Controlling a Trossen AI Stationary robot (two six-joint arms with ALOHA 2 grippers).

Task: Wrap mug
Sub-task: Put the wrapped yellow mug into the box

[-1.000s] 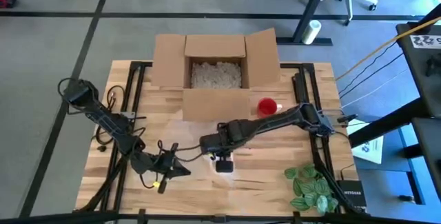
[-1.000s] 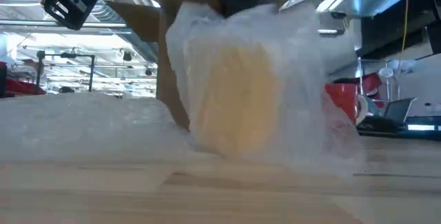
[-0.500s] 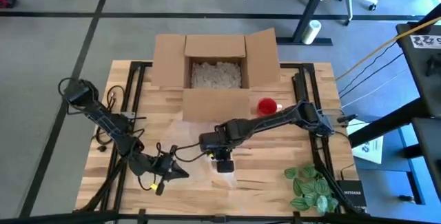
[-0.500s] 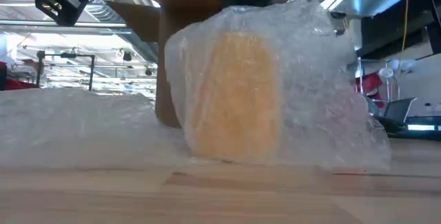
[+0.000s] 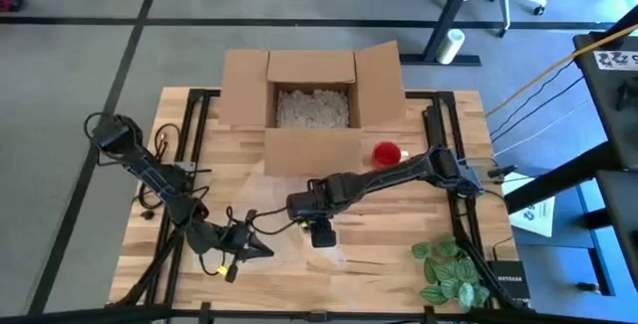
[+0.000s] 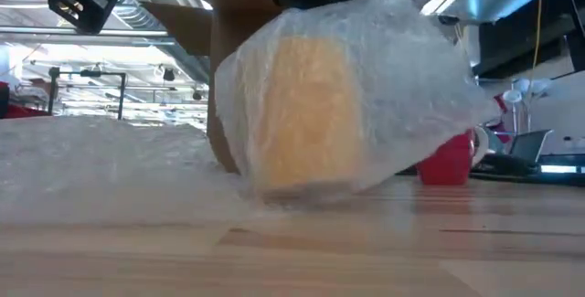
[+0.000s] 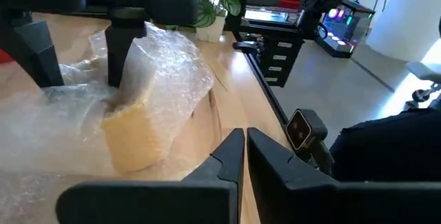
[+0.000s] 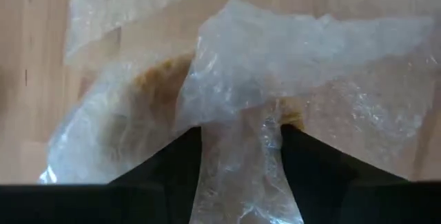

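— Mug [image 6: 306, 114], where is it?
— Low view: yellow, swathed in bubble wrap [image 6: 402, 87], tilted on the table [image 6: 366, 251].
— High view?
— My right gripper [image 5: 319, 232] is over it mid-table; my left gripper [image 5: 261, 249] is beside it.
— Wrist views?
— Right fingers [image 8: 172, 162] are open at the bubble wrap; left fingers [image 7: 227, 158] are closed, empty.

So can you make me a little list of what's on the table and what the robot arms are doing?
mug: yellow mug, under bubble wrap, mid-table
right gripper: above the mug, open at the bubble wrap
left gripper: shut, holding nothing, low beside the mug
red cup: near the box
cardboard box: open, at the table's far side, pale filling inside
plant: front right corner
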